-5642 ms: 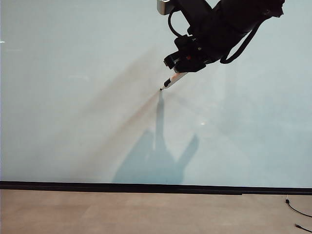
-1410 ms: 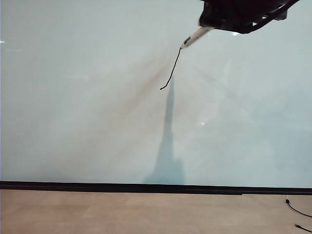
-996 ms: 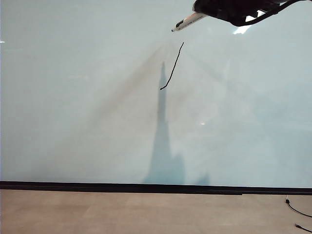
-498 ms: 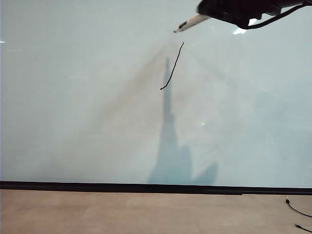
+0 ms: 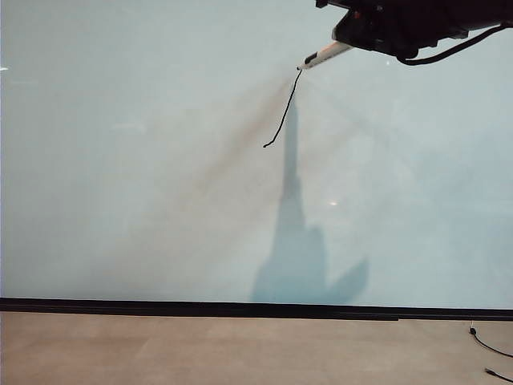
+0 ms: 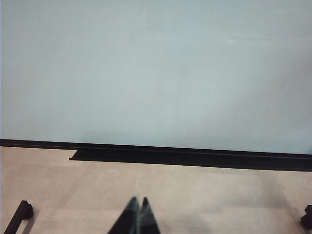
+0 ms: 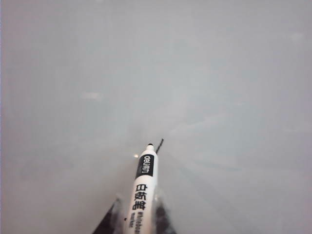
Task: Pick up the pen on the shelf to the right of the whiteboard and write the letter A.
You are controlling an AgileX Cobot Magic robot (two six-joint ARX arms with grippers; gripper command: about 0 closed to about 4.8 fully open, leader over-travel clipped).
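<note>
The whiteboard (image 5: 144, 160) fills most of the exterior view. Of the letter A, one slanted black stroke (image 5: 282, 112) shows on it. My right gripper (image 5: 357, 36) reaches in at the top right, shut on the pen (image 5: 325, 56), a slim white marker. Its dark tip sits at the stroke's upper end; whether it touches the board I cannot tell. In the right wrist view the pen (image 7: 144, 185) juts out between the fingers of the right gripper (image 7: 138, 204), next to the stroke's end (image 7: 159, 145). My left gripper (image 6: 139, 201) is shut and empty, low before the board.
A thin black strip (image 5: 240, 309) runs along the board's lower edge, above a beige tabletop (image 5: 200, 349). A black ledge (image 6: 195, 158) lies at the board's foot in the left wrist view. Thin black cable ends (image 5: 485, 345) lie at the lower right.
The right gripper has carried the pen up and to the right, from the stroke's lower end to its upper end. The arm's shadow shifted right. The left gripper stayed put.
</note>
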